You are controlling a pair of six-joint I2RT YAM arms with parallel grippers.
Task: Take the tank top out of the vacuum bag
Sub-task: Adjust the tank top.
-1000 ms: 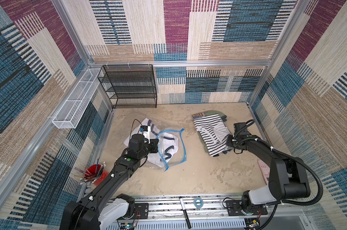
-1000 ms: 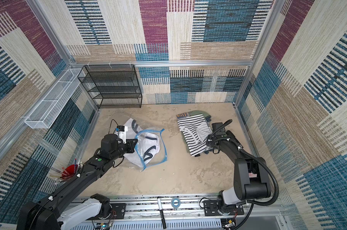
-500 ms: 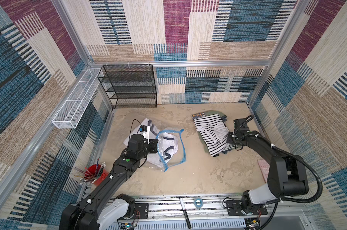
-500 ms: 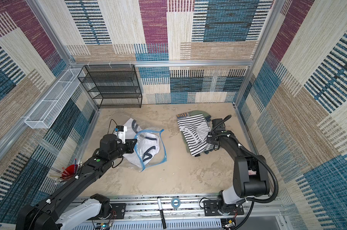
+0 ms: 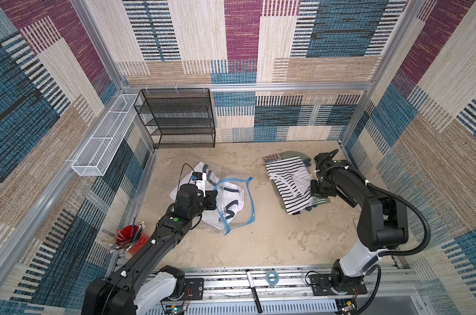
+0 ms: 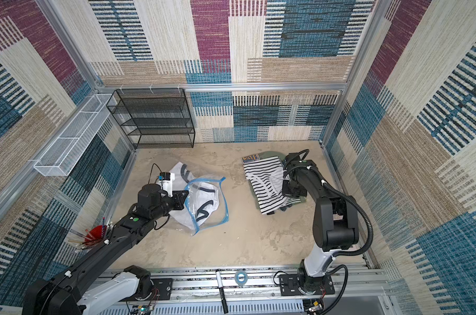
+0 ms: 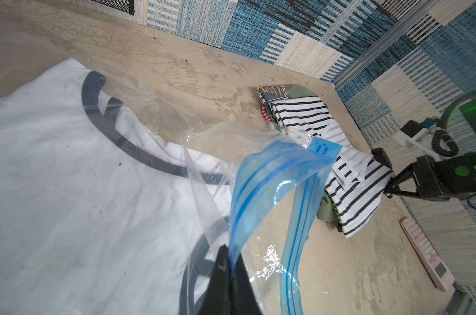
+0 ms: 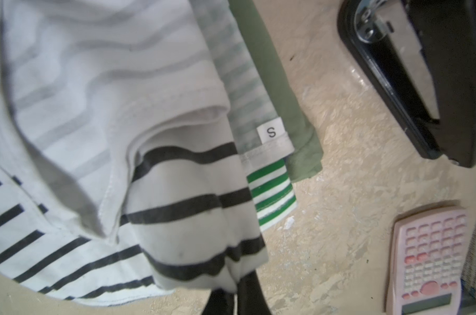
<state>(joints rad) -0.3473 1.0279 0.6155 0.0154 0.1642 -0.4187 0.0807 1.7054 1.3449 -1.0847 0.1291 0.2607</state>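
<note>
Clear crinkly vacuum bag (image 5: 232,207), blue zip strip, lay toward tabletop's (image 5: 272,240) left edge; white dark-trimmed tank top (image 7: 67,163) inside, not yet out. Left gripper (image 7: 228,261) pinched its mouth; right gripper (image 8: 235,286) clamped striped shirt (image 8: 177,204) near right edge.

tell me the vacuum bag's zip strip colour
Bright blue zip strip, clearest in the left wrist view.
</note>
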